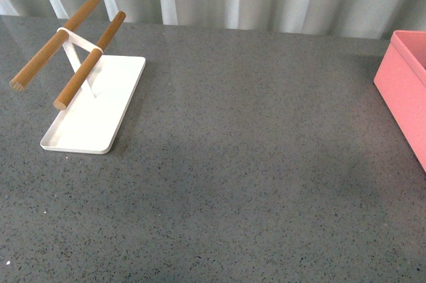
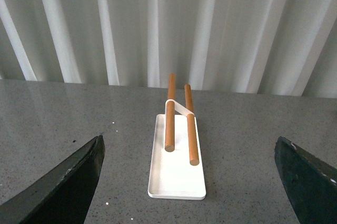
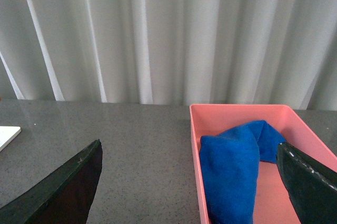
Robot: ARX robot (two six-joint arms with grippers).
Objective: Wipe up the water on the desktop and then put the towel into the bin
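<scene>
The front view shows the desk [image 1: 253, 163] bare and matte through its middle, with a white tray [image 1: 93, 106] carrying two wooden rods [image 1: 86, 60] at the left and only a corner of the pink bin [image 1: 406, 90] at the right edge; neither arm appears here, and no puddle or wet sheen stands out, though a thin film would be hard to tell on this speckled surface. The left wrist view looks straight at the tray [image 2: 176, 174] and rods [image 2: 179, 121], with the left gripper [image 2: 189, 182] spread wide and empty, its dark fingers [image 2: 68, 182] at the picture's two lower corners. The right wrist view gives what the other two cannot: the inside of the bin [image 3: 196, 145], where the blue towel [image 3: 231, 168] lies crumpled against the left wall, seemingly wholly within the rim. The right gripper [image 3: 192, 187] is likewise wide apart and holds nothing, one finger [image 3: 310, 187] in front of the bin's right side. By my reading the task looks essentially complete, so the remaining risks are small: a finger so near the bin could clip its rim on withdrawal and shove the bin along the desk, or snag a fold of towel and drag it out. A missed damp patch is also possible, since none of these views settles it.
</scene>
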